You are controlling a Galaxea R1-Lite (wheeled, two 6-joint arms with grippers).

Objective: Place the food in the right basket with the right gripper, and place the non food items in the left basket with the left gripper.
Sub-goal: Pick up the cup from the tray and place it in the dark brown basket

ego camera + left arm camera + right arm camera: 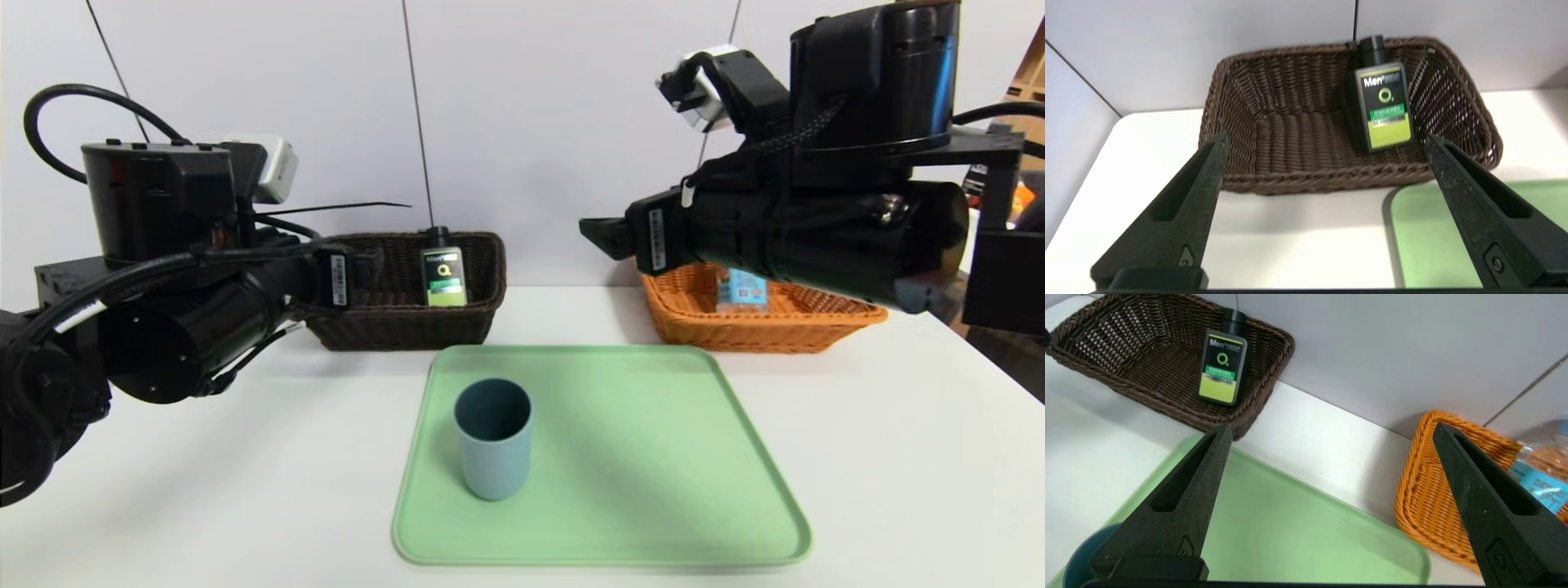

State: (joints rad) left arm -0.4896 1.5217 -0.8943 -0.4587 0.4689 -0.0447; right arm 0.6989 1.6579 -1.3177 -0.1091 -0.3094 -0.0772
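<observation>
Both arms reach forward, nearly level, above the white counter (898,425) behind the pale green rectangular tray (653,457). The left gripper (1327,155) and right gripper (1331,437) gape wide, empty. Behind the tray, the dark brown wicker basket (482,269) holds the black-capped bottle (443,276); the orange wicker basket (694,318) holds the blue-labelled water bottle (743,290). The blue-grey cup (492,437) stands on the tray.

Woven wicker baskets, brown (482,269) & orange (694,314); matt cup (492,438), smooth matt green tray (653,457).
</observation>
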